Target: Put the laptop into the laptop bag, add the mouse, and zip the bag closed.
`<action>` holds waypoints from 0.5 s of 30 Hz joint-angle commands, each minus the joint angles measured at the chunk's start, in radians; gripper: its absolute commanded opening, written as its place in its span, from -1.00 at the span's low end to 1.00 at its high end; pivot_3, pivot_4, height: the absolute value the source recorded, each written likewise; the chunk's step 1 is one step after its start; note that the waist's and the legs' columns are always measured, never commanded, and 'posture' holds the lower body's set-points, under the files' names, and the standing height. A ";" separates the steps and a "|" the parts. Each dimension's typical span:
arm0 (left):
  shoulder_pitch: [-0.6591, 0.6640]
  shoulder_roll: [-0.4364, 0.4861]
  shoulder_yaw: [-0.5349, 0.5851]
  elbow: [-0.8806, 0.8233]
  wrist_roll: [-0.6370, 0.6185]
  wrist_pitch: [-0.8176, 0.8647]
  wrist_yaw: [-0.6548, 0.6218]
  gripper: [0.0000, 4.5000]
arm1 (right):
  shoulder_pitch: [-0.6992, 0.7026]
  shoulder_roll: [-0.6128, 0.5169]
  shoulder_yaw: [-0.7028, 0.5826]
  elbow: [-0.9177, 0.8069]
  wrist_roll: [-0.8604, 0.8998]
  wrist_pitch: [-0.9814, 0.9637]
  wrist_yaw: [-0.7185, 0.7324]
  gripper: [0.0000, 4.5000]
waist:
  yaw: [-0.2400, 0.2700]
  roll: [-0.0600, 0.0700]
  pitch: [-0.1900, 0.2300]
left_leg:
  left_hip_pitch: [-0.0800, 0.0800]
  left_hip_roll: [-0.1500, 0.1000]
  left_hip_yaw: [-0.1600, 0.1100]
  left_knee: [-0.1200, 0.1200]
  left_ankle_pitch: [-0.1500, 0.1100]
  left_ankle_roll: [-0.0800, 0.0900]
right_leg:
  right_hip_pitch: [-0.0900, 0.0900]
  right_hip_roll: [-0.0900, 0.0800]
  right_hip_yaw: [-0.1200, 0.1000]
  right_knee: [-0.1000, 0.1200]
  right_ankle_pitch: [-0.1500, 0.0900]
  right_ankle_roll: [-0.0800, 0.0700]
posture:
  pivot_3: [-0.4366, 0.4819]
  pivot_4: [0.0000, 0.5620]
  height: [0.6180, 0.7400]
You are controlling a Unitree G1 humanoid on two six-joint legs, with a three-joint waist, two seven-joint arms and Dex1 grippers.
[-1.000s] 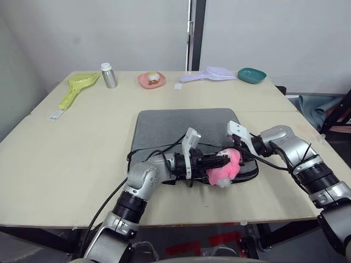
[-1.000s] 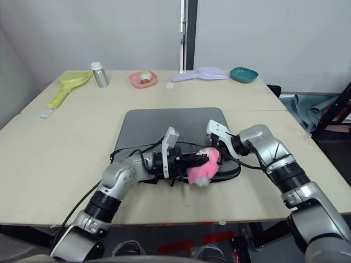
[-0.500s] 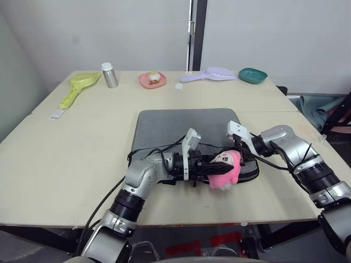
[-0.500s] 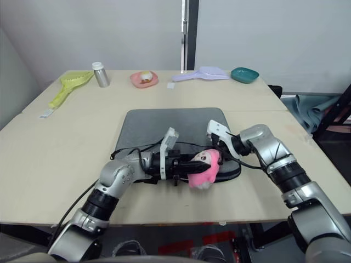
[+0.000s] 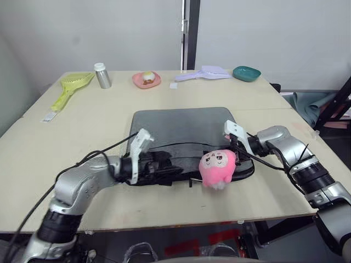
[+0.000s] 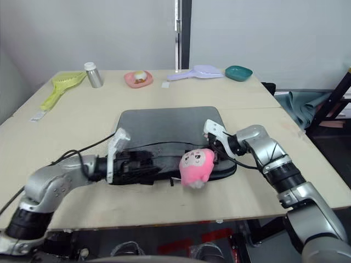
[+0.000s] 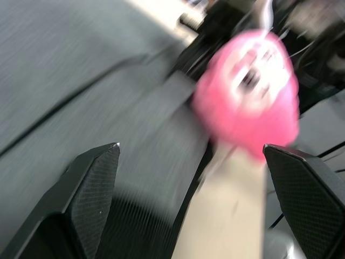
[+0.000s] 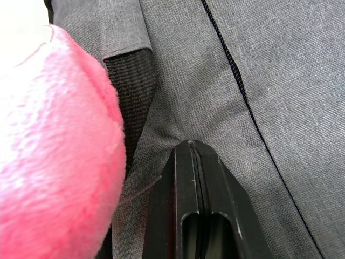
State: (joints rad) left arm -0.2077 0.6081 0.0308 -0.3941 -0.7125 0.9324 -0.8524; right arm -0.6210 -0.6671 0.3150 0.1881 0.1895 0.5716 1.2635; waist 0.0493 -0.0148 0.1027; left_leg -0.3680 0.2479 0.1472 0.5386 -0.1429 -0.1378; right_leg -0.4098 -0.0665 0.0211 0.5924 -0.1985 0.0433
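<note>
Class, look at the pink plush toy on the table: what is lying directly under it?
The pink plush toy rests on the near edge of the dark grey laptop bag, beside a black handle. Whatever the bag holds is covered by its fabric and cannot be seen.

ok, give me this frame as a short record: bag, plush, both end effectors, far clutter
laptop bag: flat on the table, near edge toward robot
pink plush toy: on the bag's near edge
left end effector: open, empty, aimed at the plush
right end effector: shut, fingers pressed together on the bag fabric beside the plush
far edge: green scoop, metal canister, pink dish, teal bowl
</note>
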 commanded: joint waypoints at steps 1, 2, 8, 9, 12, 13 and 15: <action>0.070 0.078 0.121 -0.052 -0.047 -0.083 -0.107 0.99 | 0.062 0.006 0.063 0.056 -0.057 0.028 -0.024 -1.00 | -0.001 0.001 0.000 | 0.000 0.000 0.000 0.000 0.000 0.000 | 0.000 0.000 0.000 0.000 0.000 0.000 | -0.05 -0.47 1.00; 0.108 0.115 0.147 -0.048 -0.054 -0.098 -0.153 0.99 | 0.065 0.005 0.059 0.048 -0.053 0.030 -0.025 -1.00 | -0.004 0.001 0.000 | 0.000 0.000 0.000 0.000 0.000 0.000 | 0.000 0.000 0.000 0.001 0.000 0.000 | -0.05 -0.47 1.00; 0.221 0.320 0.257 0.070 -0.009 -0.276 -0.387 0.99 | 0.086 -0.005 -0.020 -0.057 0.019 0.073 -0.023 -1.00 | 0.006 0.001 0.005 | -0.001 0.000 0.000 -0.002 -0.001 -0.001 | -0.003 0.001 0.001 -0.001 -0.002 0.003 | -0.05 -0.47 1.00; 0.194 0.328 0.276 0.095 -0.022 -0.276 -0.391 0.99 | 0.088 -0.006 -0.034 -0.078 0.028 0.081 -0.025 -1.00 | 0.010 0.002 0.006 | -0.001 0.000 0.000 -0.002 -0.001 -0.001 | -0.003 0.001 0.001 0.000 -0.002 0.003 | -0.05 -0.47 1.00; 0.090 0.361 0.303 0.139 -0.039 -0.285 -0.415 0.99 | 0.095 -0.014 -0.104 -0.170 0.094 0.141 -0.031 -1.00 | 0.015 0.003 0.010 | -0.001 0.001 0.000 -0.002 0.000 -0.001 | -0.004 0.001 0.001 0.002 -0.002 0.003 | -0.05 -0.47 1.00; 0.064 0.370 0.304 0.145 -0.040 -0.289 -0.424 0.99 | 0.100 -0.021 -0.124 -0.200 0.113 0.159 -0.035 -1.00 | 0.015 0.003 0.012 | -0.001 0.001 0.001 -0.002 0.000 -0.001 | -0.007 0.002 0.002 0.003 -0.002 0.003 | -0.05 -0.47 1.00; 0.029 0.392 0.289 0.146 -0.032 -0.307 -0.455 0.99 | 0.116 -0.047 -0.188 -0.278 0.165 0.207 -0.042 -1.00 | 0.016 0.007 0.016 | -0.003 0.001 0.002 -0.002 0.000 -0.002 | -0.009 0.002 0.002 0.004 -0.001 0.002 | -0.05 -0.47 1.00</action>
State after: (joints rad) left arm -0.1643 0.9777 0.3058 -0.2464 -0.7378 0.6500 -1.2755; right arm -0.5119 -0.6900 0.1793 -0.0198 0.3067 0.7380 1.2225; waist 0.0651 -0.0080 0.1185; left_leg -0.3723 0.2487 0.1502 0.5365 -0.1433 -0.1397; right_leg -0.4200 -0.0646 0.0238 0.5960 -0.2000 0.0457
